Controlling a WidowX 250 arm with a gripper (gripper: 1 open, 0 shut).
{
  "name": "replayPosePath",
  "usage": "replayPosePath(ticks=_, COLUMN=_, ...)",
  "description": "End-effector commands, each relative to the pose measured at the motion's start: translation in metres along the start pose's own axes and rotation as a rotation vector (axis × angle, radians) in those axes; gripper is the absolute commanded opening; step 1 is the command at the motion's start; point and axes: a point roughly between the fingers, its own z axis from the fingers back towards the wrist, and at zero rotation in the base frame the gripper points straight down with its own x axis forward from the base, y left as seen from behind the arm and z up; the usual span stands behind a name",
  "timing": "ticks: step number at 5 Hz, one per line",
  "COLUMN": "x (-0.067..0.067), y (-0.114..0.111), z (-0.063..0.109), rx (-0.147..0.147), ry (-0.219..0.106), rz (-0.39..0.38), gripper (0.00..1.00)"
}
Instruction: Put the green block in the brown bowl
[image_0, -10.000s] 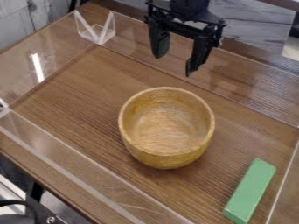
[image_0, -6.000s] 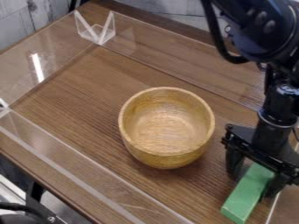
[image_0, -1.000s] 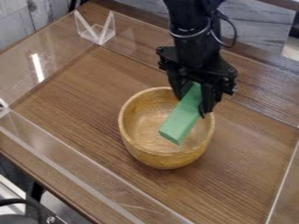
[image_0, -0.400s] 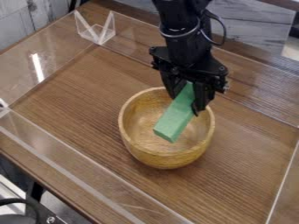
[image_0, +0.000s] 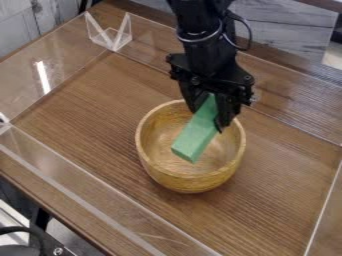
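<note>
Even, fairly bright indoor light fills the view. White glare streaks run along the clear acrylic walls (image_0: 60, 75) toward nine and eleven o'clock. The wooden table (image_0: 287, 190) carries a soft sheen, with faint shadows. The picture is low-resolution and slightly soft throughout.

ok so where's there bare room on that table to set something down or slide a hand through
Bare wood lies left of the brown bowl, toward the clear stand at the back corner, and right of the bowl out to the table edge. The bowl is crowded: the gripper holds the green block tilted down into it.
</note>
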Motion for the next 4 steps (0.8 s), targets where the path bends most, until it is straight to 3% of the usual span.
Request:
replayPosePath(ticks=1, x=0.0075, y=0.0001, z=0.0169, rx=-0.002, ry=-0.070, rz=-0.019, gripper=0.00)
replayPosePath(ticks=4, x=0.0102, y=0.0036, z=0.0215, rx=-0.013, ry=-0.108, rz=-0.030, gripper=0.00)
